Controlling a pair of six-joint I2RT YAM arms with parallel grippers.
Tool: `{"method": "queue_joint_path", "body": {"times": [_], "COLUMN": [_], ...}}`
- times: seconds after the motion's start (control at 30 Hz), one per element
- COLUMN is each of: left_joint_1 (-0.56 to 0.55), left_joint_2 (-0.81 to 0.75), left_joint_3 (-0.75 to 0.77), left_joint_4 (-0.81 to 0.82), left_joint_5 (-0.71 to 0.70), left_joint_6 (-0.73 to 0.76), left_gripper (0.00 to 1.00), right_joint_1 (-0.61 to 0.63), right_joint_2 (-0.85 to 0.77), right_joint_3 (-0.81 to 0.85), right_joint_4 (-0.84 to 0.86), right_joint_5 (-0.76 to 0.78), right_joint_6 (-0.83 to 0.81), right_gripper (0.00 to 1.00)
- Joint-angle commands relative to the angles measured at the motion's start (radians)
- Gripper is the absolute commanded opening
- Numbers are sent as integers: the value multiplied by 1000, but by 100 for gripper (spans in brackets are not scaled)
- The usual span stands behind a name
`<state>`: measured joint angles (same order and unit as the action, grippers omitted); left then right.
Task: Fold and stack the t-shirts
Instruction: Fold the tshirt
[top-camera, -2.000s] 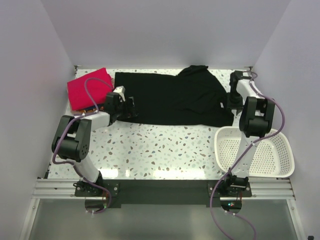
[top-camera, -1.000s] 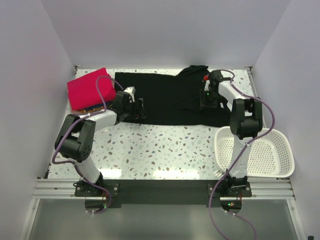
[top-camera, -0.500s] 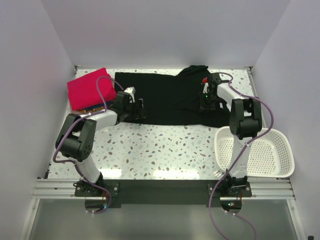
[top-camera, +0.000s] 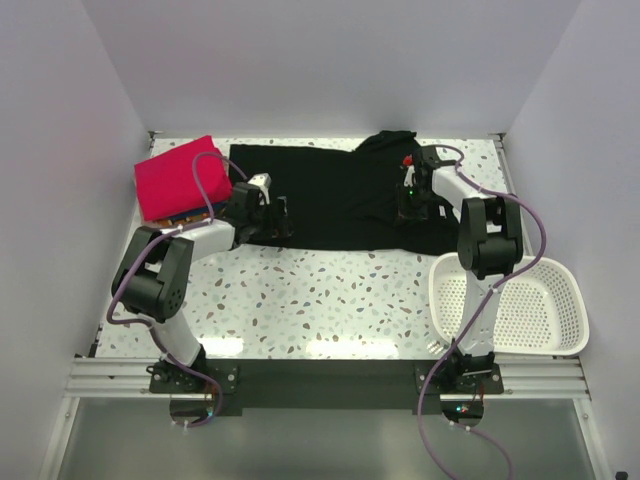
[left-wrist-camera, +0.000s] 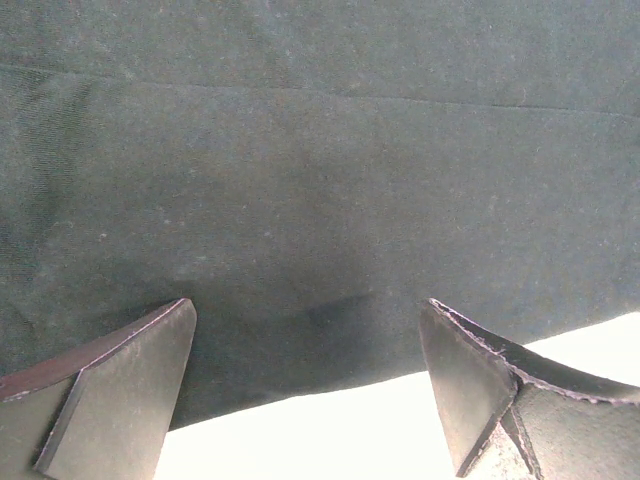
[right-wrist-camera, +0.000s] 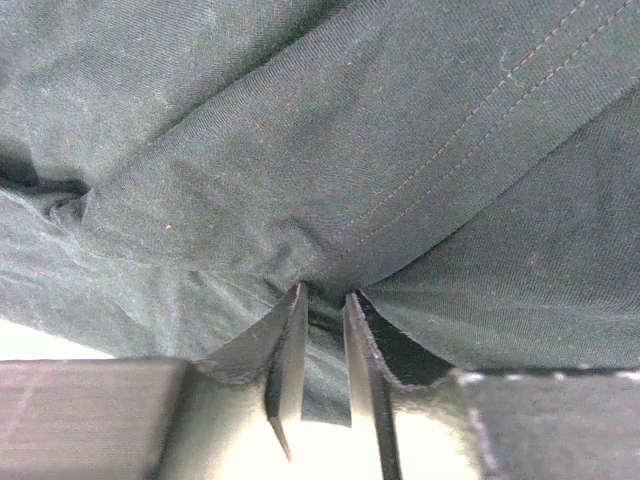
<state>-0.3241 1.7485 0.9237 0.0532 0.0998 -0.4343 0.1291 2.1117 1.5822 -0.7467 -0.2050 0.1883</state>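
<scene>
A black t-shirt (top-camera: 340, 195) lies spread across the back of the table, its right part bunched. My right gripper (top-camera: 408, 205) is shut on a fold of this black t-shirt (right-wrist-camera: 330, 200), cloth pinched between the two fingers (right-wrist-camera: 290, 350). My left gripper (top-camera: 283, 222) stands open over the shirt's near left edge, and its fingers (left-wrist-camera: 120, 370) straddle the hem of the black cloth (left-wrist-camera: 320, 180) without closing on it. A bright pinkish-red folded t-shirt (top-camera: 180, 178) lies at the back left on top of coloured ones.
A white mesh basket (top-camera: 510, 305) stands at the near right, beside the right arm's base. The speckled tabletop (top-camera: 330, 290) runs along the front of the shirt. White walls close the sides and back.
The right gripper has closed on a fold of the black shirt and shifted slightly left. The left gripper has edged a little right along the hem, still open.
</scene>
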Motion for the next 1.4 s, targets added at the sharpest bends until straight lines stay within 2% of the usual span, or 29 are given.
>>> {"method": "queue_joint_path", "body": {"times": [0.0,0.13,0.17,0.23,0.5,1.03,1.13,1.17,1.23,1.37], "left_joint_1": [-9,-9,-9,-9,-9,-9,-9,-9,-9,-9], "left_joint_2": [25,23,26,29,36,32,29,28,20,8], "left_joint_3": [-3,-3,-3,-3,-9,-17,-6,3,12,44], "left_joint_4": [7,4,4,5,4,-4,-12,-15,-24,-32], "left_joint_5": [-8,-12,-11,-11,-8,-9,-12,-14,-17,-25], "left_joint_6": [8,11,11,9,14,19,22,20,23,28], "left_gripper": [99,99,99,99,99,99,99,99,100,100], "right_joint_1": [9,9,9,10,7,23,23,23,21,24], "right_joint_2": [-24,-33,-36,-36,-6,202,163,148,102,18], "right_joint_3": [32,53,59,74,174,502,495,484,454,351], "right_joint_4": [15,3,1,1,-25,-6,26,36,61,69], "right_joint_5": [-33,-17,-11,-11,-5,-37,-33,-30,-24,-20], "right_joint_6": [19,11,10,10,14,79,95,102,105,99], "right_gripper": [22,15,7,0,0,0,14,31,48,56]}}
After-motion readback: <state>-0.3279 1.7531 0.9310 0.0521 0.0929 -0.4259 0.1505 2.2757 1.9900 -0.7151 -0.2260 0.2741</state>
